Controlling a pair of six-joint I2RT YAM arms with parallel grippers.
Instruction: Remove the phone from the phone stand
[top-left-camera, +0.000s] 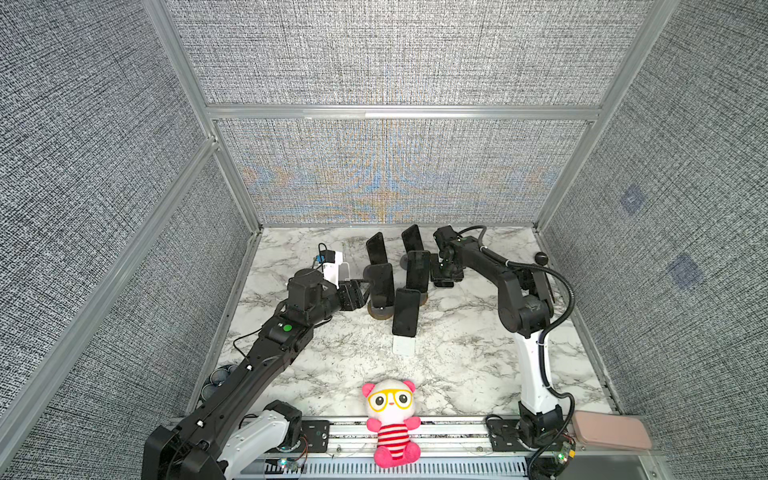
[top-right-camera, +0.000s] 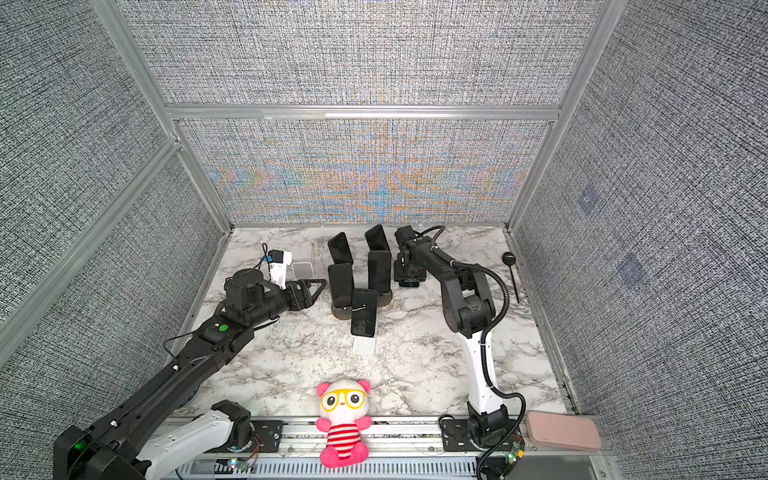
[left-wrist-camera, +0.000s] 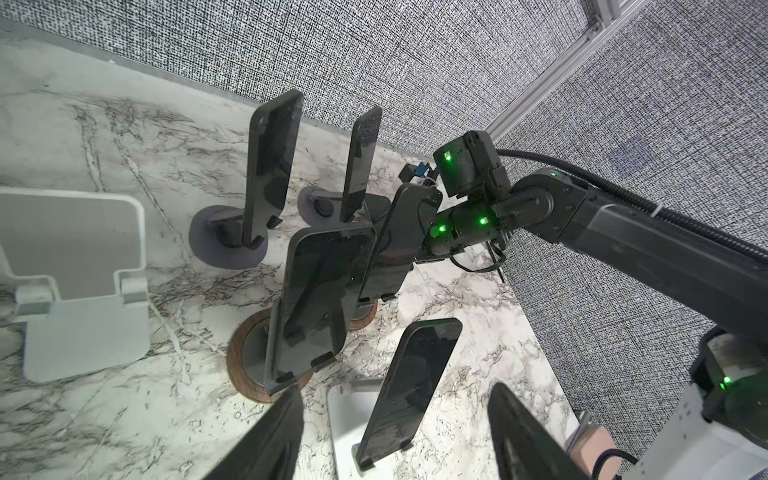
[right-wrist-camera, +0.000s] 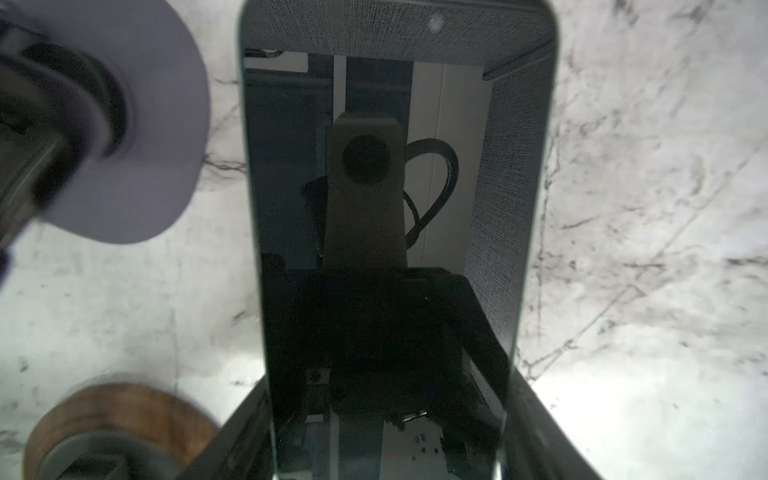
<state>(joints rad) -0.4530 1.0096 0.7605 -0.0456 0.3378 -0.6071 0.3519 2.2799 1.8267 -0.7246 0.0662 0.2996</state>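
Pink and red-striped, a plush toy (top-left-camera: 392, 419) sits at the middle of the tabletop's (top-left-camera: 457, 361) near edge. Beyond it, mid-tabletop, five phones (top-left-camera: 417, 270) lean in stands. The nearest of them rests on a white stand (top-left-camera: 404, 345).

My left claw (top-right-camera: 320, 293) hangs left of the group, fingers spread wide with nothing between them. It is just beside a stand with a wooden base (top-left-camera: 380, 315). An empty white stand (top-right-camera: 302, 270) sits just behind that claw.

Farther on, right of the group and toward the far edge, my right claw (right-wrist-camera: 388, 378) is closed on the long edges of a sixth phone (right-wrist-camera: 386, 208). Its dark screen faces my wrist camera, with marble showing around it. I cannot tell whether it rests on anything.
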